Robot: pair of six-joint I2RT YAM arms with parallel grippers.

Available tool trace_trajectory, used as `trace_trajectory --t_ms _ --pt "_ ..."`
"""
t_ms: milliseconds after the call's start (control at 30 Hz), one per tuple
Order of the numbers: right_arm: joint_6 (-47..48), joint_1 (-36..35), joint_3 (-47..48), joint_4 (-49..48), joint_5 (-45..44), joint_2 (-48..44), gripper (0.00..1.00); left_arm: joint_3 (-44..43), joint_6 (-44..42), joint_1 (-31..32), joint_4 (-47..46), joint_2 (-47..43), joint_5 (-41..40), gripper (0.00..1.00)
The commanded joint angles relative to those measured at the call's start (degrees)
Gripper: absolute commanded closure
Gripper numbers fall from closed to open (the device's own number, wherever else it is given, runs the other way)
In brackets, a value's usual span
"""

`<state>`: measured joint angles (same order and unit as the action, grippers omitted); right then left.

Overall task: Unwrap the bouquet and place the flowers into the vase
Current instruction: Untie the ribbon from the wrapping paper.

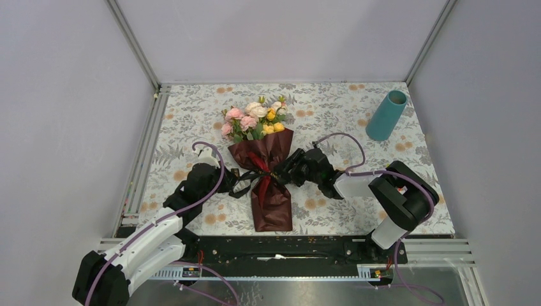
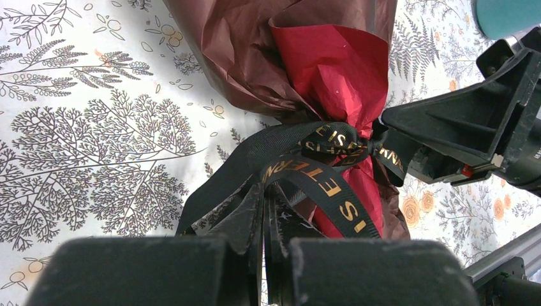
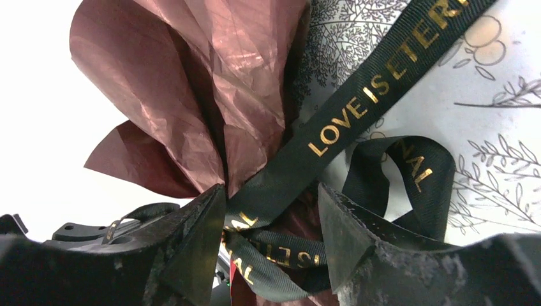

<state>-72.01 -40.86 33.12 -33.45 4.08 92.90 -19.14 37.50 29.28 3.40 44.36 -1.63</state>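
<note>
Bouquet: the bouquet [image 1: 268,191] lies flat on the middle of the surface [image 1: 185,121], blooms pointing away from the arm bases, between your two grippers.
Ribbon: the black ribbon [image 3: 357,108] with gold lettering is knotted around the waist of the wrap; loops and tails spread from the knot, so you have not undone the tie.
Paper: the maroon paper [image 2: 249,51], with a red inner sheet, is gathered tight at the knot and covers the stems.
Flowers: the flowers [image 1: 255,118] show only as heads and leaves above the top of the paper; none is out.
Vase: the vase [image 1: 386,115] stands at the far right of the surface, well apart from the bouquet, with nothing visible in its mouth.
Left gripper: your left gripper [image 2: 263,207] is closed just left of the knot, and a strand of ribbon appears pinched between its fingers.
Right gripper: your right gripper [image 3: 271,204] sits at the knot from the right with its jaws apart; ribbon runs through the gap but nothing is clamped.
Progress: you are early in the job, at the untying step.
Left to do: loosen the knot, open the paper, lift the stems free and carry them across to the vase.
</note>
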Motion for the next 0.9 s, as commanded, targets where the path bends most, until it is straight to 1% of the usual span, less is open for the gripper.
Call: trace_trajectory --t_ms 0,67,100,167,267,300,467,700,867 --pt "-0.9 -0.6 3.0 -3.2 -0.9 2.5 0.37 -2.0 -0.8 -0.4 -1.6 0.0 1.2 1.0" --pt "-0.8 -0.6 3.7 -3.2 -1.0 3.2 0.38 -2.0 -0.8 -0.4 -1.6 -0.1 1.3 1.0" --pt "-0.7 -0.6 4.0 -3.2 -1.1 3.4 0.4 -2.0 -0.8 -0.4 -1.6 -0.1 1.2 1.0" --pt "-0.6 -0.6 4.5 -2.9 -1.3 3.5 0.47 -2.0 -0.8 -0.4 -1.4 -0.2 1.2 1.0" --pt "-0.5 -0.6 4.4 -2.7 -1.8 2.9 0.64 -2.1 -0.9 -0.5 -1.2 -0.2 1.1 1.0" --pt "-0.4 -0.6 4.3 -2.5 -2.0 2.5 0.68 -2.2 -0.9 -0.5 -1.1 -0.3 1.1 1.0" --pt "0.1 -0.6 3.0 -1.7 -3.5 -0.4 0.78 -2.5 -1.0 -0.7 -1.1 -0.3 1.1 1.0" --pt "0.6 -0.6 2.8 -0.7 -3.8 -4.2 1.0 -2.4 -1.0 -0.8 -0.9 -0.8 1.1 1.0" --pt "1.3 -0.6 2.7 0.0 -5.2 -5.3 1.0 -2.1 -0.9 -0.8 -0.7 -1.6 1.1 1.0"
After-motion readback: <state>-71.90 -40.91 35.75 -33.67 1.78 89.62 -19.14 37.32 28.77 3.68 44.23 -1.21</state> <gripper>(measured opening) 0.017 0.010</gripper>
